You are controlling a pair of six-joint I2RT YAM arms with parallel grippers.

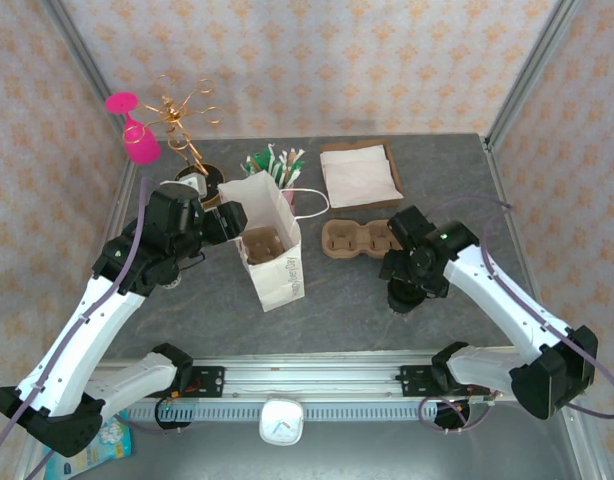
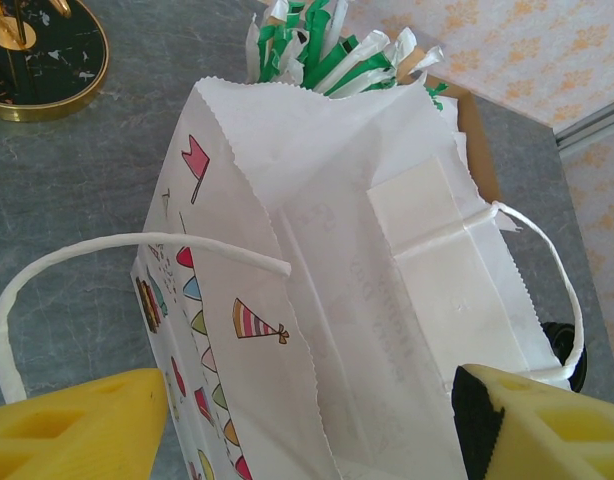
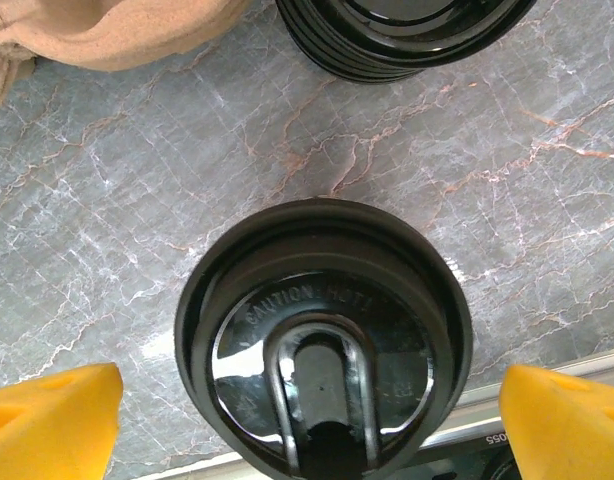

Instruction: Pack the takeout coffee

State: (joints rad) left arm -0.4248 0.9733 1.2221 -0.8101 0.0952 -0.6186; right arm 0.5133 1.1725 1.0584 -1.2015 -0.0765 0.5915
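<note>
The lidded takeout coffee (image 3: 322, 350) is seen standing on the table (image 3: 487, 180), right of the paper bag (image 1: 282, 275), straddled by the wide-open right gripper (image 3: 307, 425); the left gripper (image 2: 307, 430) is spread wide at the bag's rim.

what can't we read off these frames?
Right wrist: takeout coffee cup wall, hidden beneath its own lid; open right claw flanks it.
Left wrist: paper bag interior, screened by its own folded wall.
Top view: brown item inside that bag, too small to identify.
Right wrist: black lid stack, cut by top edge; count unknown.
</note>
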